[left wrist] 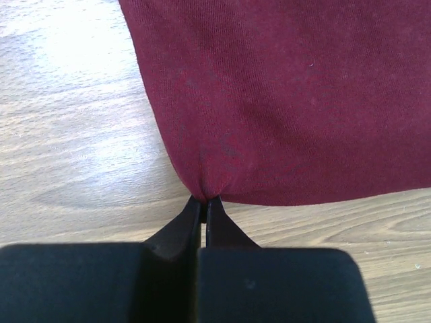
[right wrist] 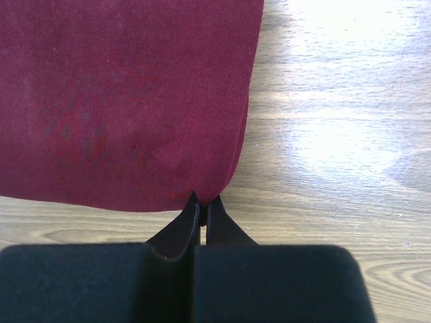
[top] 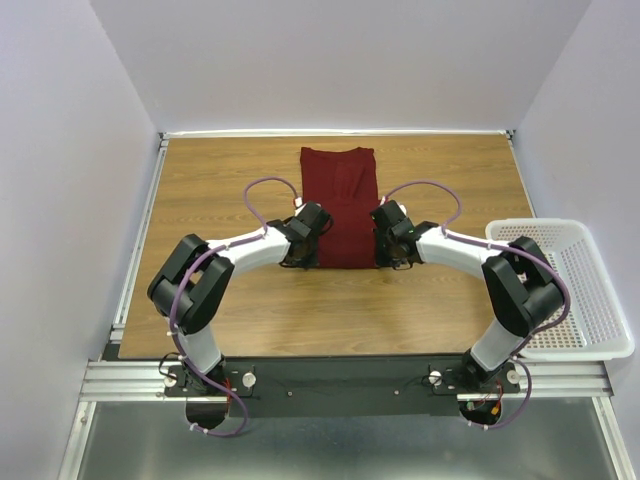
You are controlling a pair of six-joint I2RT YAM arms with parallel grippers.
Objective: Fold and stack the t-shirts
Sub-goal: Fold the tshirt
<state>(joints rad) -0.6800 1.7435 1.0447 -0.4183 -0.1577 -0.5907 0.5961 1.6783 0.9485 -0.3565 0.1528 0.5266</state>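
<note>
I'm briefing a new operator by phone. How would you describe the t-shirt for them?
On the wooden table, midway across, toward the far edge, the t-shirt lies flat as a narrow strip. The left gripper and right gripper pinch its near corners. It is dark red cloth, unlike the white basket.

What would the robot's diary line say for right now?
t-shirt: folded narrow, on table | left tool: shut on its near left corner | right tool: shut on its near right corner

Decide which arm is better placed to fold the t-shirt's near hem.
Neither alone: the left claw pinches the near left corner of the t-shirt, the right claw its near right corner, so both likely lift together.
</note>
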